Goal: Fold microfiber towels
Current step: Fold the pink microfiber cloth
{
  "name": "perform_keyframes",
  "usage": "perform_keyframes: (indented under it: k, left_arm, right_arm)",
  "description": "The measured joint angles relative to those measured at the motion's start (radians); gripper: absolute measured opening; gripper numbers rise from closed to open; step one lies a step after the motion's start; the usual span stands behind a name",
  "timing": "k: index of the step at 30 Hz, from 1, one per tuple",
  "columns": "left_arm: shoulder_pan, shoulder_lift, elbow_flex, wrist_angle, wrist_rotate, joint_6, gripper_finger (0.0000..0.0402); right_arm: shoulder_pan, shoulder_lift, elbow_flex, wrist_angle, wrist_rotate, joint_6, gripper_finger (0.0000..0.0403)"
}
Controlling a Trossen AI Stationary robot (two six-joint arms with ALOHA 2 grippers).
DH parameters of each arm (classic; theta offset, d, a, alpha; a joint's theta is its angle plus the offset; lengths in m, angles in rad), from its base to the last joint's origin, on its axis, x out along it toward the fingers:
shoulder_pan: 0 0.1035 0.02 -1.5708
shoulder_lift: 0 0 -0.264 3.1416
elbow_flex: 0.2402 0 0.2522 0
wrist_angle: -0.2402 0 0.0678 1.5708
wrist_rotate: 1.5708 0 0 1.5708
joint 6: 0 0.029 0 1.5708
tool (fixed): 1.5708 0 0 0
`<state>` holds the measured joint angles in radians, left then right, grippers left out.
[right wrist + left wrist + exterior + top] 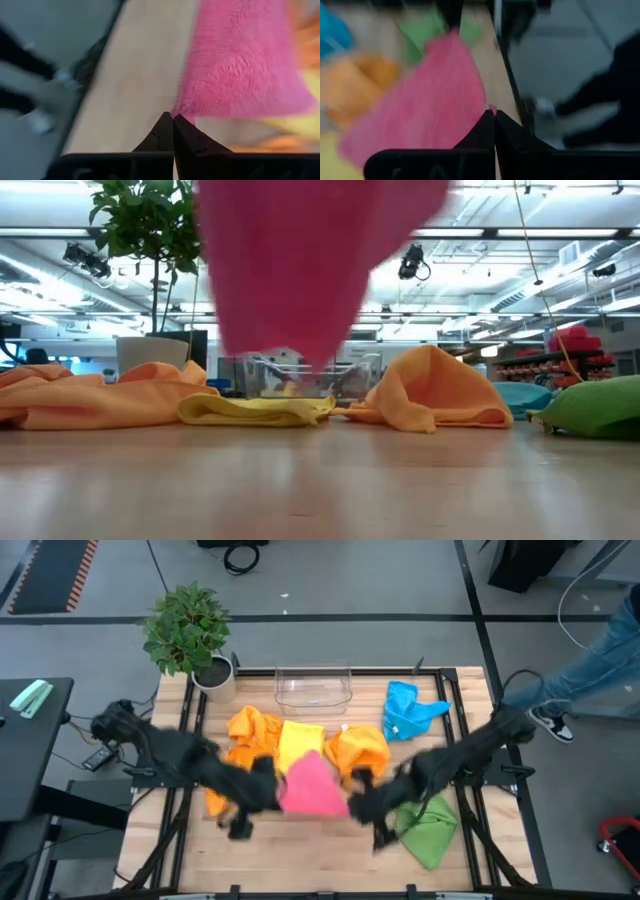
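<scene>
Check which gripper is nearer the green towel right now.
Right. The right gripper, shut on a corner of the pink towel, sits just beside the green towel. The left gripper, shut on the opposite corner, is across the pink towel from it.

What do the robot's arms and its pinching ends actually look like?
Both arms are dark, almost black, jointed limbs reaching in from the table's two sides. The left gripper and right gripper each end in two flat black fingers tapering to a point, fixed on a broad black bar. No markings are legible.

potted plant (188,635) at table (330,855) corner (clear bin (313,687) near)
</scene>
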<state>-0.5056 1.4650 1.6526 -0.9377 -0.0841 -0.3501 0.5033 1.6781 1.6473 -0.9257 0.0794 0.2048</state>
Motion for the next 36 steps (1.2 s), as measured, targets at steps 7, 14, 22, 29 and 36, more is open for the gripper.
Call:
perform_keyframes:
  k: [7, 14, 22, 29, 36]
  left_arm:
    - [-0.133, 0.075, -0.373, 0.387, 0.144, -0.158, 0.0004]
    - [-0.177, 0.100, -0.604, 0.761, 0.230, -0.317, 0.0004]
    - [-0.110, 0.100, -0.737, 0.759, 0.077, -0.356, 0.0004]
    - [-0.053, 0.100, -0.804, 0.742, 0.144, -0.377, 0.0004]
    - [-0.059, 0.100, -0.844, 0.729, 0.160, -0.421, 0.0005]
  right_arm:
    - [0.021, 0.131, -0.089, 0.220, -0.236, 0.147, 0.0000]
    - [-0.057, 0.129, -0.151, 0.278, -0.373, 0.150, 0.0000]
    - [-0.137, 0.208, -0.324, 0.320, -0.394, 0.104, 0.0000]
    - [-0.212, 0.250, -0.327, 0.327, -0.338, 0.154, 0.0036]
    - [-0.240, 0.224, -0.290, 0.282, -0.333, 0.229, 0.0127]
